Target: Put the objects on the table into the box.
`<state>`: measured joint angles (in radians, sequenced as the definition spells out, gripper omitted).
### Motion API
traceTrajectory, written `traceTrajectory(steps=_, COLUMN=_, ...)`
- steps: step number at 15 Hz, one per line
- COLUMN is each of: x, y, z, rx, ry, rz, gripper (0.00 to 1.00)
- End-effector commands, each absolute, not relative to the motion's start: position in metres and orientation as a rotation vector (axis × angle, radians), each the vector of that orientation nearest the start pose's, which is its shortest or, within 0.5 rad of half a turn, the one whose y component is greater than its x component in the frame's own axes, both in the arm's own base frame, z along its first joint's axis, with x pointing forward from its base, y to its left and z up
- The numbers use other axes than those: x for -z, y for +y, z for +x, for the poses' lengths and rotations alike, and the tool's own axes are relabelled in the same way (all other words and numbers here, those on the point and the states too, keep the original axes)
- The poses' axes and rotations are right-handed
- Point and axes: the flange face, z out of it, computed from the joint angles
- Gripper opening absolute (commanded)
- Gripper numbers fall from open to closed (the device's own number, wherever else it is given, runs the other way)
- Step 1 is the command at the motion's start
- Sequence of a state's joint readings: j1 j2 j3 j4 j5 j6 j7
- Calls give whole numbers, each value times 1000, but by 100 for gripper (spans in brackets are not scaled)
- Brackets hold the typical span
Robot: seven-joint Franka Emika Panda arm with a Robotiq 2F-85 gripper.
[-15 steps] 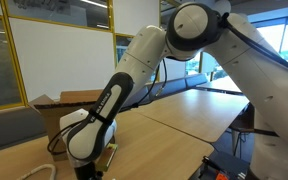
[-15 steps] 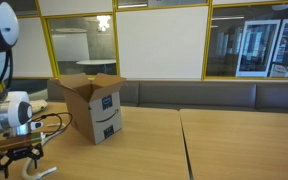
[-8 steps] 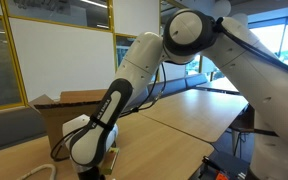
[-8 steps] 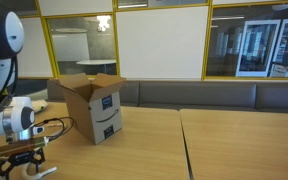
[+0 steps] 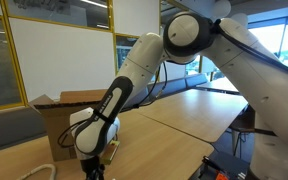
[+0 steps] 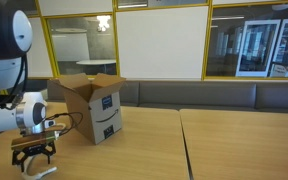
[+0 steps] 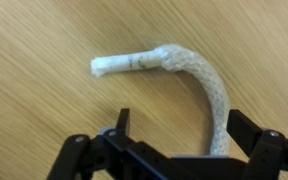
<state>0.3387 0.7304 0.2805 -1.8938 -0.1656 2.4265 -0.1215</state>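
Since a second ago the black two-fingered gripper (image 6: 34, 162) has shifted along the long pale wooden table (image 6: 144, 150) toward the box. It hangs low with its fingers (image 7: 74, 152) spread wide, holding nothing. Just under it, the thick white braided cord (image 7: 189, 75) lies curved on the wood near the table's near edge, one taped end free, and the brown cardboard box (image 6: 96, 108) stands farther back with its flaps open, toward the far edge.
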Motion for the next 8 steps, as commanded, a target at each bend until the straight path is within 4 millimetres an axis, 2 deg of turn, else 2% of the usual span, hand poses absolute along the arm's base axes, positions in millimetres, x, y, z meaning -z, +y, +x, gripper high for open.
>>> traceTrajectory(steps=1, x=-121, y=347, z=501, rx=-229, ry=-1200, rz=-2817, gripper=100)
traceTrajectory(steps=8, x=-126, y=349, z=497, rx=-219, ry=-1196, rz=-2817, gripper=100)
